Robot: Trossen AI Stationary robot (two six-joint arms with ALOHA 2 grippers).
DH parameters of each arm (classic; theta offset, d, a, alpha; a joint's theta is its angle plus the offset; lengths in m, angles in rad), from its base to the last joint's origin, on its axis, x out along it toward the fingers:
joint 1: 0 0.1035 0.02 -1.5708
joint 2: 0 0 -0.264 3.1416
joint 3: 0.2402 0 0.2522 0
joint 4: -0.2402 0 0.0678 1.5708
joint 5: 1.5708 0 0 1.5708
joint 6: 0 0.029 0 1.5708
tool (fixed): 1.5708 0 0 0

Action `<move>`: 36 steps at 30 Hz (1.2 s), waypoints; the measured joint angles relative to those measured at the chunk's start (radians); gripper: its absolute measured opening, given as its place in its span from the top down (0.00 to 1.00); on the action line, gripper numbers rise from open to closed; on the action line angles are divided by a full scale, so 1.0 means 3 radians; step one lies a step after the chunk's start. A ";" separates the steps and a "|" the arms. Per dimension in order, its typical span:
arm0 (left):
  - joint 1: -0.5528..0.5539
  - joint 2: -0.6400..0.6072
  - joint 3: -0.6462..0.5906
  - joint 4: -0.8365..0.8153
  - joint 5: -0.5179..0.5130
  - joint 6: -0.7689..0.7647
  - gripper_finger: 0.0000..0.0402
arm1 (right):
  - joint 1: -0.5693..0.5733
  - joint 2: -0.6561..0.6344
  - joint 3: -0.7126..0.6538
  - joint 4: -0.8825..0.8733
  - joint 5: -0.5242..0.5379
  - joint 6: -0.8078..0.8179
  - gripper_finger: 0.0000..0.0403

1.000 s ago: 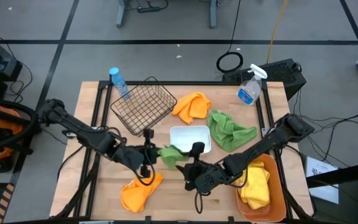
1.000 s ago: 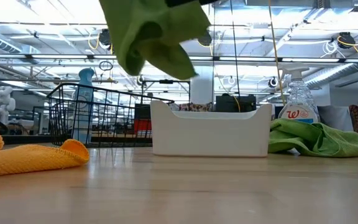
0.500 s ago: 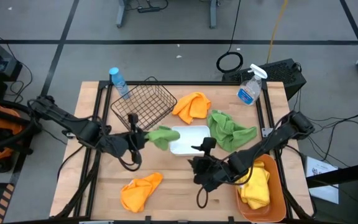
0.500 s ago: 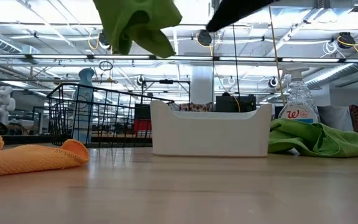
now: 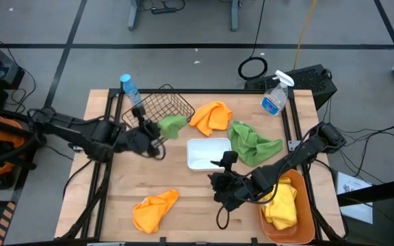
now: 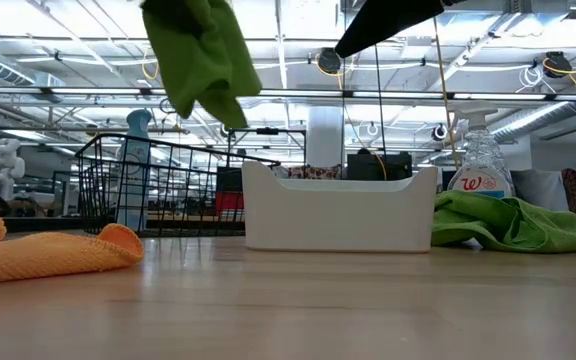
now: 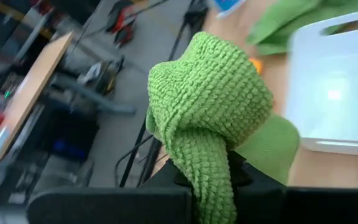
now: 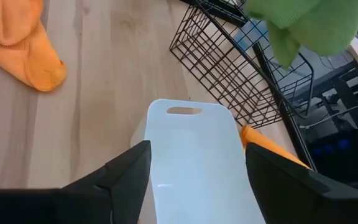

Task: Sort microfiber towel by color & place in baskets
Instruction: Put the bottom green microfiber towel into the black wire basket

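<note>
My left tool (image 5: 157, 134) is clenched on a green microfiber towel (image 5: 172, 126), which hangs in the air over the right rim of the black wire mesh basket (image 5: 157, 111), at about ten o'clock from the white tray (image 5: 208, 153). The cloth is light, limp and nubbly (it droops in a loose fold), so a pinch on one bunched corner holds it. My right tool (image 5: 217, 183) waits with fingers spread, at six o'clock from the tray, above the counter (image 5: 197, 198).

Bare wooden tabletop (image 5: 197, 188) lies open at near centre. The black wire mesh basket (image 5: 150, 117), small white rectangular tray (image 5: 207, 153) and loose green microfiber towel (image 5: 252, 143) crowd the far half.
</note>
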 joint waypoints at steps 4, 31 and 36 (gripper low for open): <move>0.0348 0.0000 0.0000 -0.0015 0.0027 -0.0165 0.95 | -0.0029 0.0000 0.0000 -0.0003 0.0000 -0.0113 0.40; 0.3010 0.0300 0.0001 -0.0055 0.3582 0.0107 0.97 | -0.0380 0.0000 0.0001 -0.0053 -0.0007 -0.0467 0.48; 0.3130 0.0683 0.0001 -0.0057 0.3804 0.0174 0.97 | -0.0326 0.0001 0.0001 -0.0057 -0.0154 -0.0276 0.48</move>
